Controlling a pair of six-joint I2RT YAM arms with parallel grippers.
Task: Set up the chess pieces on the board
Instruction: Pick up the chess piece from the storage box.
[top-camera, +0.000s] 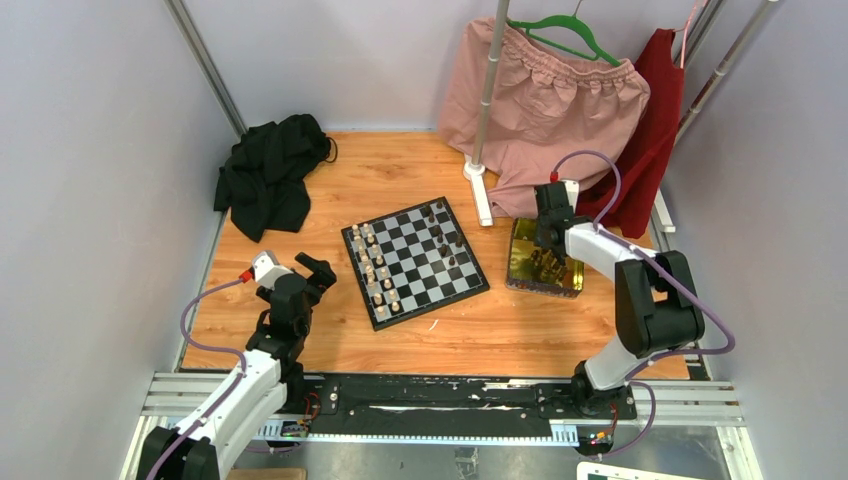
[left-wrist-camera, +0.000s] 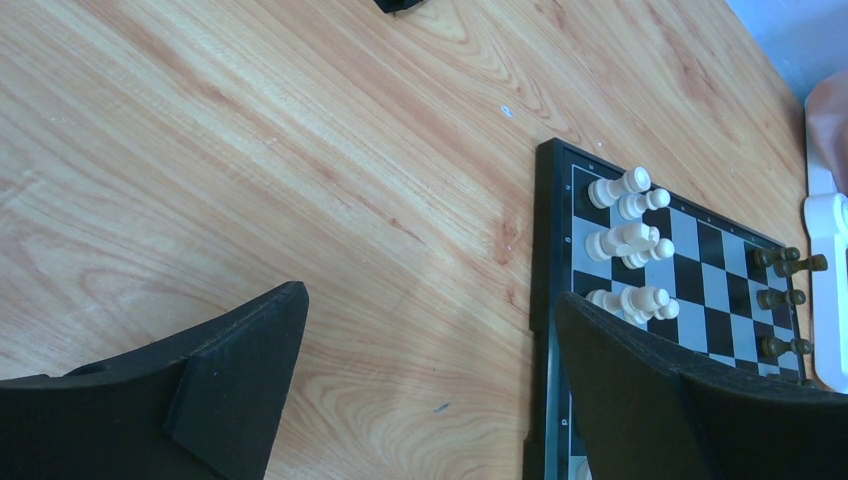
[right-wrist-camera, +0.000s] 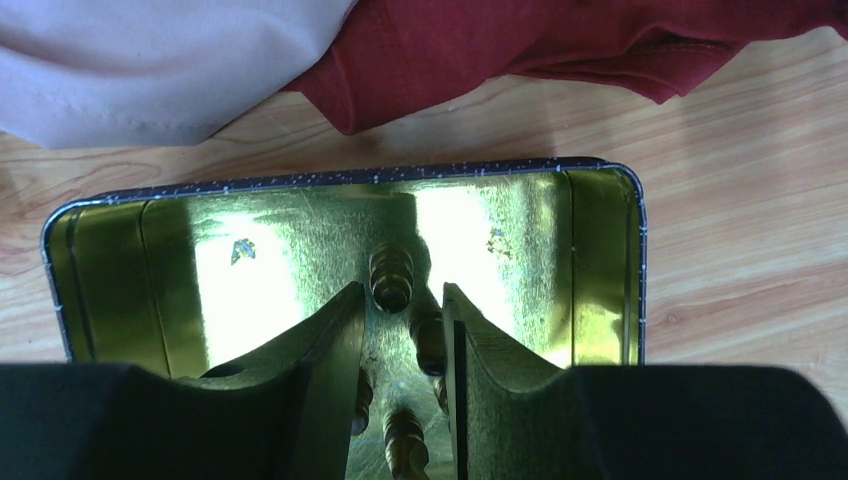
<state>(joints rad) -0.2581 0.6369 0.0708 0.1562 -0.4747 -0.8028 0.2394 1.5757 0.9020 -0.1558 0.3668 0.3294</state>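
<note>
The board lies at the table's middle. Several cream-white chess pieces stand along its left side and a few dark ones stand on its right half. My left gripper is open and empty over bare wood just left of the board; the white pieces and dark pieces show there. My right gripper reaches down into the shiny yellow tin. In the right wrist view the gripper has a narrow gap, with loose dark pieces lying in and beyond it on the tin.
A black cloth lies at the back left. A pink garment and a red one hang from a rack at the back right, the rack's white foot standing beside the board. Grey walls enclose the table.
</note>
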